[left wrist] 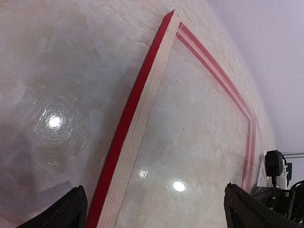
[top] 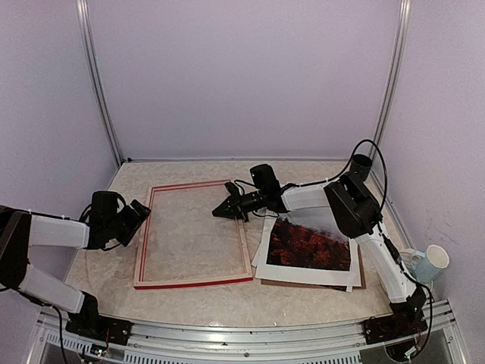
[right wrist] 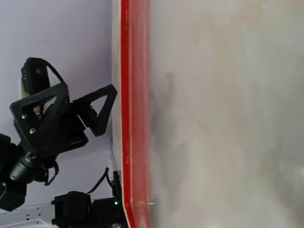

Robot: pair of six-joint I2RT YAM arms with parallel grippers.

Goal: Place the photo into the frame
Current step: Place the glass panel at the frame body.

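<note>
**Photo lying beside the frame, both arms hovering at its rails**

The frame [top: 195,282] is lying flat on the table [top: 189,303], red edges out and pale inner edges showing. The photo [top: 311,246] is sitting face up just to its right. It is resting on a white sheet [top: 256,258] and a brown panel [top: 362,274], and no part of it is inside the frame.

The left gripper [top: 133,217] is hanging just outside the frame's left rail with its jaws spread wide, holding nothing. The right gripper [top: 224,211] is reaching across with its jaws pinched together and empty. Its tips are a little inside the frame's right rail towards the far corner. I can't tell whether they are touching anything.

To my eye the step in hand is fetching the photo, and nothing is gripping it yet. Doing it well looks like a job for the right arm:

- Open the jaws and swing over to the photo's left edge, the side nearest the frame.
- Pinch only the white border and only the top layer, because the sheet underneath could easily come along.
- Carry the photo low and level, and lay it square between the rails.

The left gripper is well placed to press on the left rail so the frame isn't sliding about.
</note>
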